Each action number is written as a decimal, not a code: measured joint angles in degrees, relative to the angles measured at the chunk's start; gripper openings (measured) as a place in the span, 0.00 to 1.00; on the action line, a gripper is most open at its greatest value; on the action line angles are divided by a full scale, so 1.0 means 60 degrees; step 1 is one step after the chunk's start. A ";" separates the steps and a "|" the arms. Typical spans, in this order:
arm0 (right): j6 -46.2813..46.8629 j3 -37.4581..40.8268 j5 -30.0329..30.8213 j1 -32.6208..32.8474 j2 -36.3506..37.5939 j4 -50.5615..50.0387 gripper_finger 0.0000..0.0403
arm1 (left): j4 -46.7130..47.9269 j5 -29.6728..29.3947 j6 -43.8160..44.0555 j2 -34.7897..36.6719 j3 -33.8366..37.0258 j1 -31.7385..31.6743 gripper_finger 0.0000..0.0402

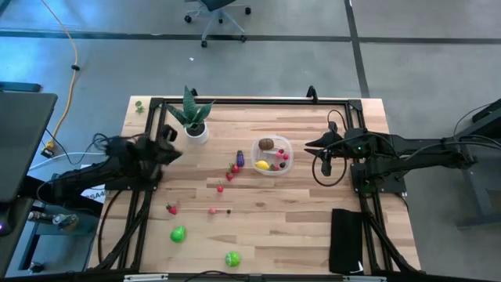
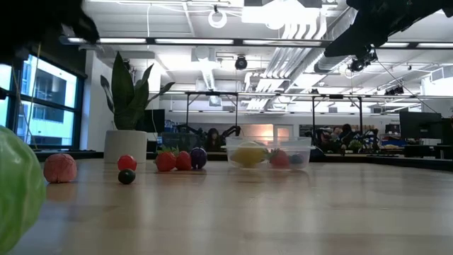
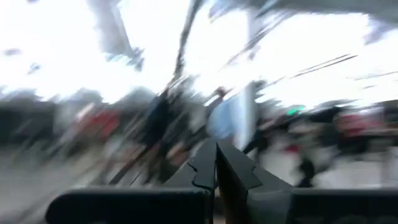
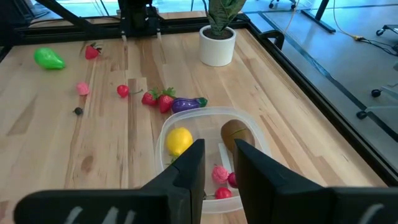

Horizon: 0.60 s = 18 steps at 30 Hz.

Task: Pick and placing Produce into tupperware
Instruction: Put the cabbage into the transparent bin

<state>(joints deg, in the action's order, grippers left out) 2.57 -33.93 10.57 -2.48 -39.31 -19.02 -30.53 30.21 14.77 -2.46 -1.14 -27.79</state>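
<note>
Smooth yellow lemon (image 4: 178, 140) inside clear tub (image 4: 249, 121) seen from right gripper (image 4: 217, 163), jaws slightly apart, empty; left gripper (image 3: 216, 163) jaws together.

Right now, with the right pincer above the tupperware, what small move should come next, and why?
Probably swing the right pincer toward the purple piece and two strawberries just beyond the tupperware. Its fingers stand slightly apart with nothing visible between them, the container already holds a lemon and kiwi, and these are the closest loose produce.
</note>
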 joint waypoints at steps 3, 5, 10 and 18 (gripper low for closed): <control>0.0000 0.0000 0.0000 0.0000 0.0000 0.0002 0.18 | -0.0734 0.0442 -0.0036 0.0000 -0.0518 0.0501 0.01; 0.0000 0.0000 0.0000 0.0000 0.0000 0.0002 0.18 | -0.0313 0.0425 -0.0480 0.0000 -0.1033 0.0862 0.01; 0.0000 0.0000 0.0000 0.0000 0.0000 0.0001 0.18 | 0.4201 -0.0337 -0.2233 -0.0291 -0.2740 0.1459 0.01; 0.0000 0.0000 0.0001 0.0000 0.0000 -0.0001 0.18 | 1.0721 -0.3184 -0.3689 -0.2263 -0.4560 0.1715 0.01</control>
<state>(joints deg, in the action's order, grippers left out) 2.57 -33.93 10.57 -2.48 -39.31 -19.03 33.80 11.10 -7.36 -16.04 -28.50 -17.50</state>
